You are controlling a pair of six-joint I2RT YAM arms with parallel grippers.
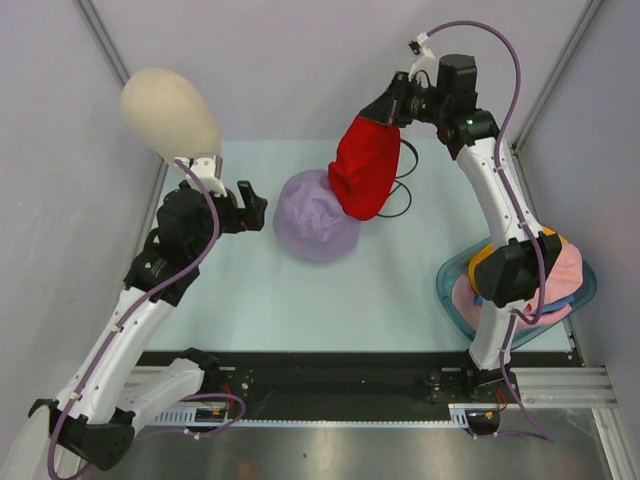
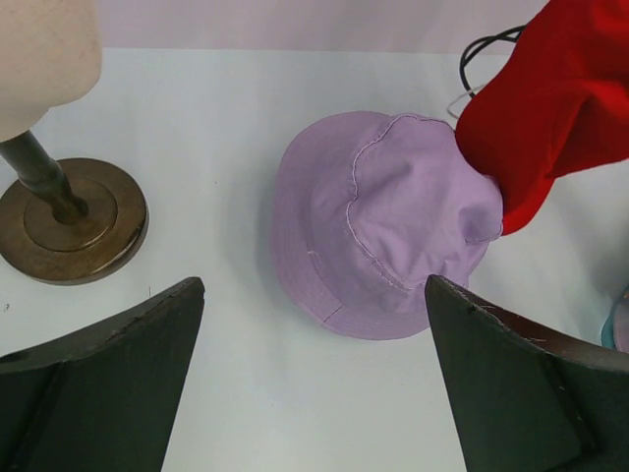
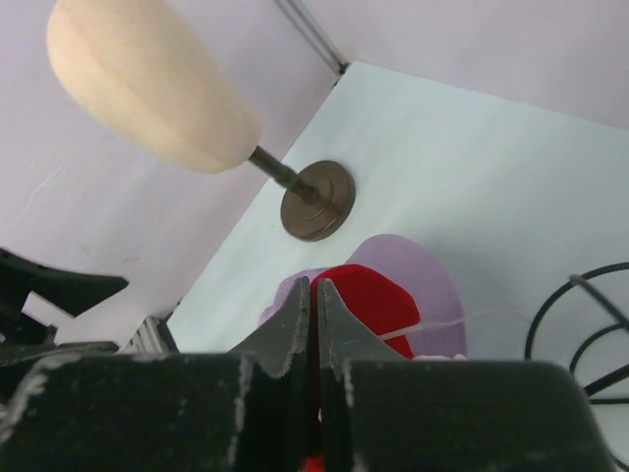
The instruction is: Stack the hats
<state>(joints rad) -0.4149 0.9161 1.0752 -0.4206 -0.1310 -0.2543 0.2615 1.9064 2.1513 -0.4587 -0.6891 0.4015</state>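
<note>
The right claw [image 3: 313, 288] squeezes the soft red cloth hat [image 1: 365, 165], hanging over the lilac cloth hat [image 1: 312, 222] mid-picture. The left claw [image 1: 256, 205] is spread wide.

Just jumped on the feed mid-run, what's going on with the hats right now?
The right gripper has its fingers shut on the red hat, which hangs in the air over the far right edge of the lilac hat lying on the table. The left gripper is open and empty, just left of the lilac hat. Other hats, pink and orange among them, sit in the teal tray, partly hidden by the right arm.
</note>
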